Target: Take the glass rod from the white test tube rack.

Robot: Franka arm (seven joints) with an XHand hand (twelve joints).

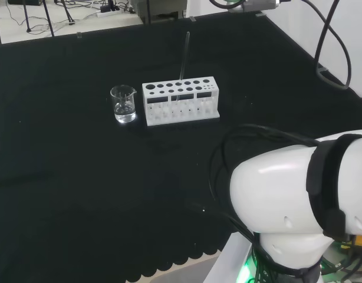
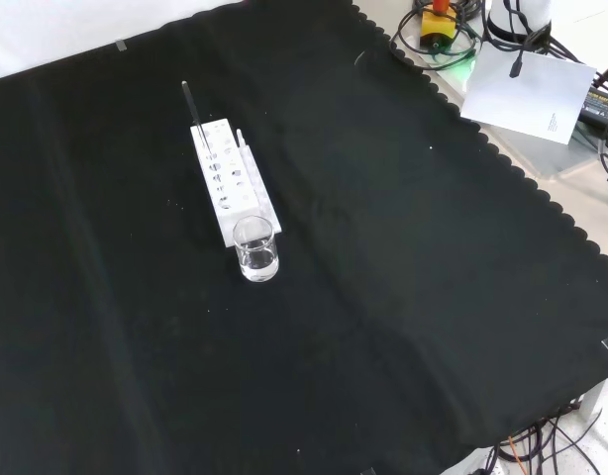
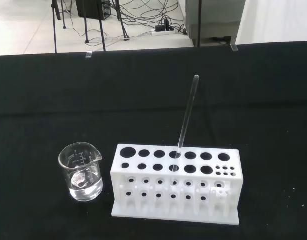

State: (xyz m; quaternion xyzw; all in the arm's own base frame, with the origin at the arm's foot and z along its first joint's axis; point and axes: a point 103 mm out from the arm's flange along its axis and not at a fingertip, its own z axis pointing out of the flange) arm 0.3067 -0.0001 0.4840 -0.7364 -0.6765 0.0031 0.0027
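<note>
Glass rod (image 3: 186,116): one, leaning in a far-row hole of the one white test tube rack (image 3: 176,184). One beaker (image 3: 81,172) with a little clear liquid stands just left of the rack in my wrist view. Black cloth (image 1: 81,188) lies all around. My hand's fingers: I cannot tell.

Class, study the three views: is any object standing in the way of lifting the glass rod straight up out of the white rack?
Nothing visible does. The glass rod leans in a hole of the white test tube rack, its upper length free above the rack. The only other ware, a beaker, stands beside one end of the rack, apart from the rod.
</note>
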